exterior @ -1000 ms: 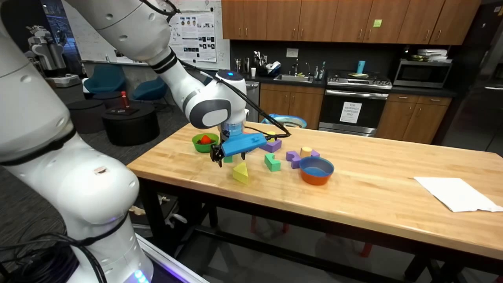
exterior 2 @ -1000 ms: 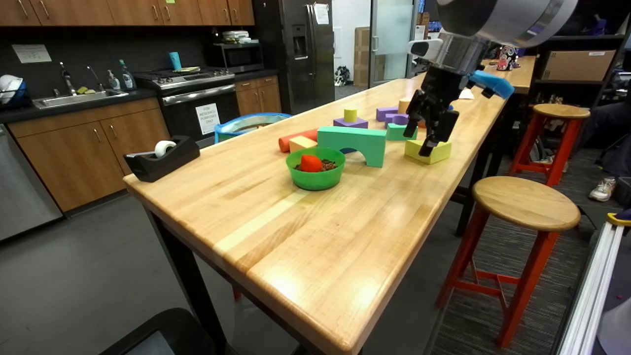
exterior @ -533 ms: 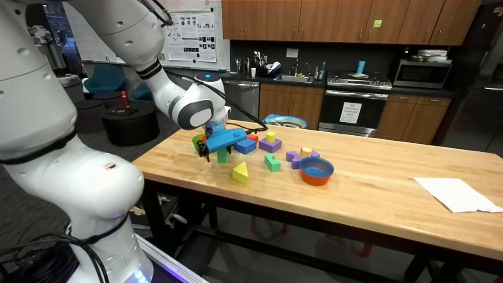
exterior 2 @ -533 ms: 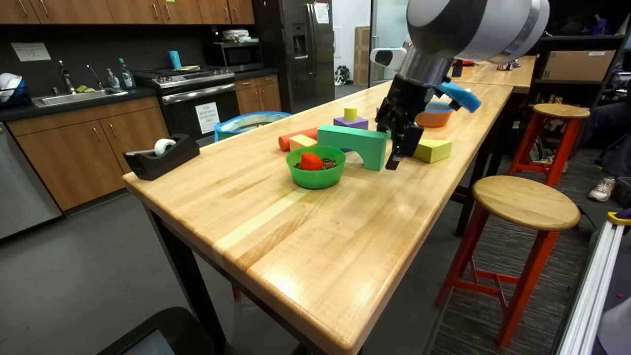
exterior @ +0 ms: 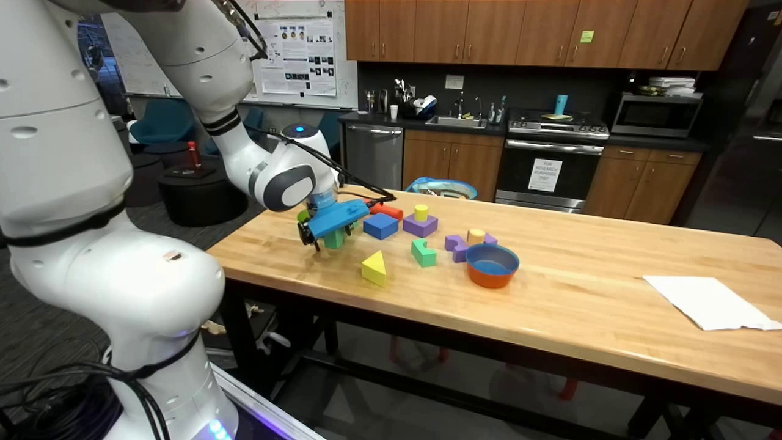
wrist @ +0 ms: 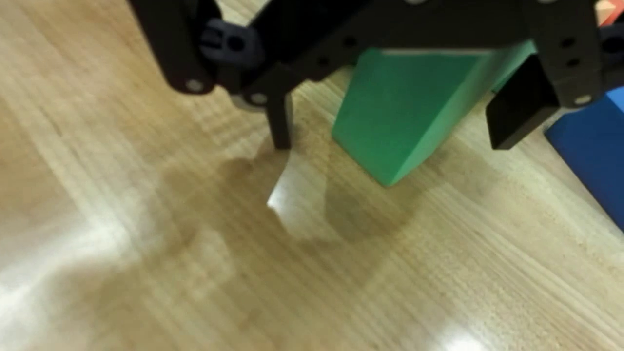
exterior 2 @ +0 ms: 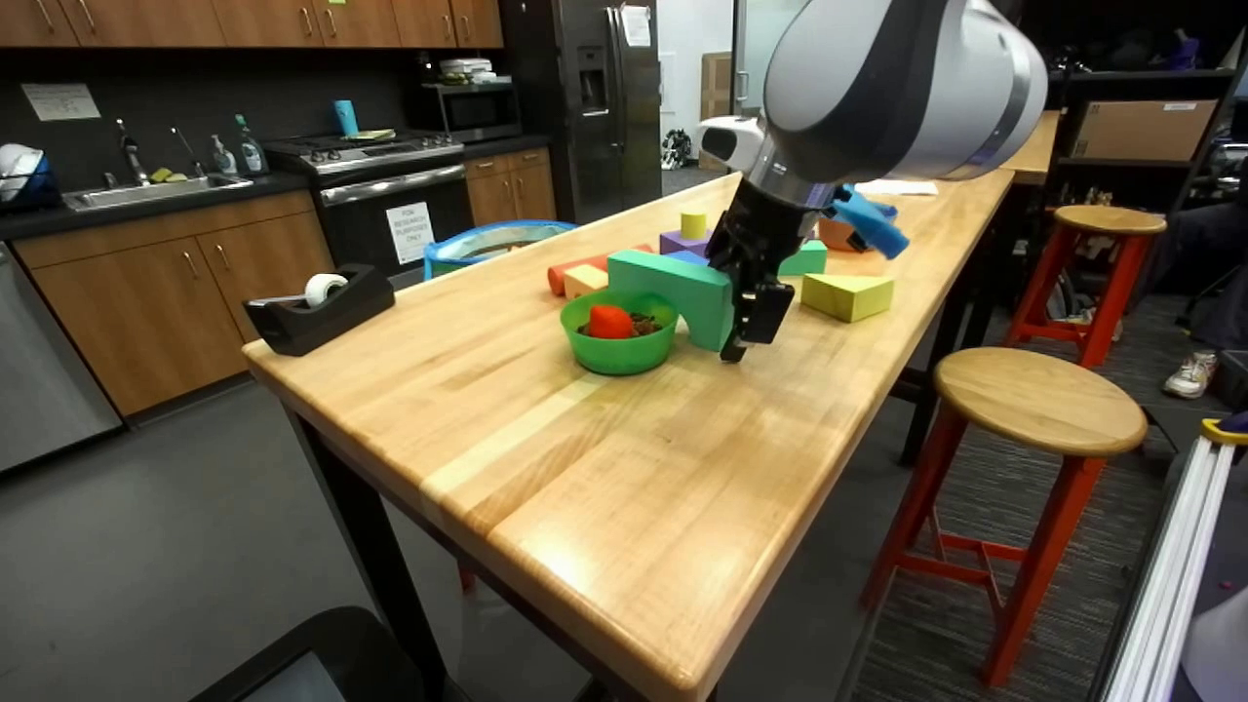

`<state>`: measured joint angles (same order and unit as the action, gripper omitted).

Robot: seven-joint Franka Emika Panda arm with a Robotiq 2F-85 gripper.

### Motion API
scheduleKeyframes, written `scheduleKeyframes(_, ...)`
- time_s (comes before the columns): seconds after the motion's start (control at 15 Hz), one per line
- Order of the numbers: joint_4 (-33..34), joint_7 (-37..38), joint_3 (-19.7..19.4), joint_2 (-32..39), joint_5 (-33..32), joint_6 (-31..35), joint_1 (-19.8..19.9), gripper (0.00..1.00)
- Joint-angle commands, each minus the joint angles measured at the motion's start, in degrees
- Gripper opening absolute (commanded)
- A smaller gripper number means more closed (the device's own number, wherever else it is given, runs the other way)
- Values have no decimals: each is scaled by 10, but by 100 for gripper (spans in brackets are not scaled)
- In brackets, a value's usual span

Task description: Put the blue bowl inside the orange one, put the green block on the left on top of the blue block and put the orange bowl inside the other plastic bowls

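Now the green block [exterior 2: 685,291] slid left in both exterior views | your gripper [wrist: 392,146] spread wide, holding nothing | likely needs grabbing next

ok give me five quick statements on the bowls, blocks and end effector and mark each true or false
The blue bowl sits inside the orange bowl. True.

The end effector is shut on the green block. False: the end effector is open, its jaws spread apart.

A yellow cylinder stands on a purple block. True.

That green block rests on top of the blue block. False: the green block is beside the blue block.

The orange bowl is inside the green bowl. False: the orange bowl stands apart from the green bowl.
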<state>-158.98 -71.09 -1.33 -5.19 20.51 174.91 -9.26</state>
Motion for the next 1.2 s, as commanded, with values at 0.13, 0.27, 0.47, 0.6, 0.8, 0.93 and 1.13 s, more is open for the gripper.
scheduleKeyframes(0.13, 0, -11, 21, 25, 72, 66, -21, 100)
scheduleKeyframes(0.27, 0, -19, 22, 9, 118, 59, -33, 73)
scheduleKeyframes(0.47, -10, -17, 19, -23, 171, 55, -51, 64)
scheduleKeyframes(0.6, -8, -18, 16, -30, 195, 63, -58, 49)
scheduleKeyframes(0.8, -7, -22, 12, -43, 215, 71, -60, 30)
scheduleKeyframes(0.93, -6, -24, 8, -53, 220, 71, -59, 23)
scheduleKeyframes(1.13, -6, -20, -5, -76, 218, 65, -57, 19)
